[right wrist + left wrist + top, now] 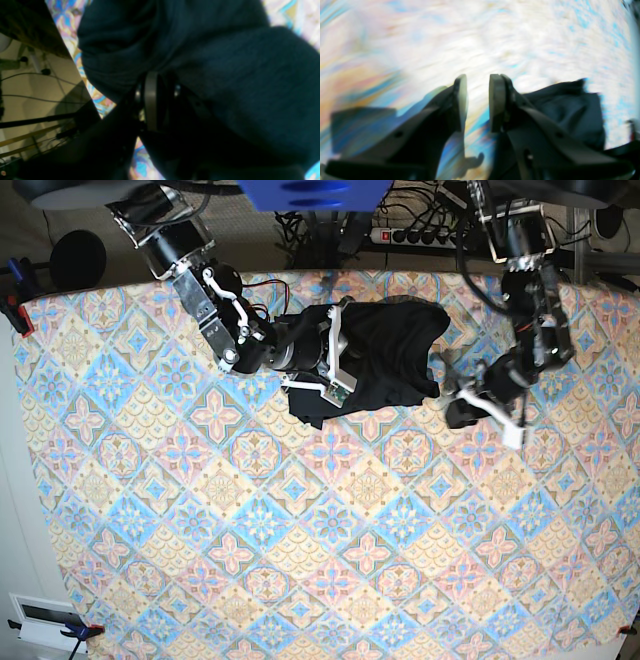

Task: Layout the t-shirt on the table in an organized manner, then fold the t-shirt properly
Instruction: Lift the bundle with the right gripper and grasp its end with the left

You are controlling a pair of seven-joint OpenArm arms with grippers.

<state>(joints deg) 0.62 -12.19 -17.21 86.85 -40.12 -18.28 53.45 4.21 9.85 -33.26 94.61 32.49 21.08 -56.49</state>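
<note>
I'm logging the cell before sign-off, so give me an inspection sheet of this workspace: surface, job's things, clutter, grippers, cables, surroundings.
Surface: table covered by a pastel diamond-tile cloth, lying flat.
Job's things: black t-shirt bunched in a heap near the far edge, not laid out.
Clutter: nothing seen on the cloth.
Grippers: right gripper is pressed into the t-shirt fabric, which hides whether it pinches a fold; left gripper is mostly shut and empty, beside the t-shirt, over bare cloth.
Cables: power strip and wires behind the far edge; red wires along the right arm.
Surroundings: clamps at the table corners; floor and stand legs show in the right wrist view.
</note>
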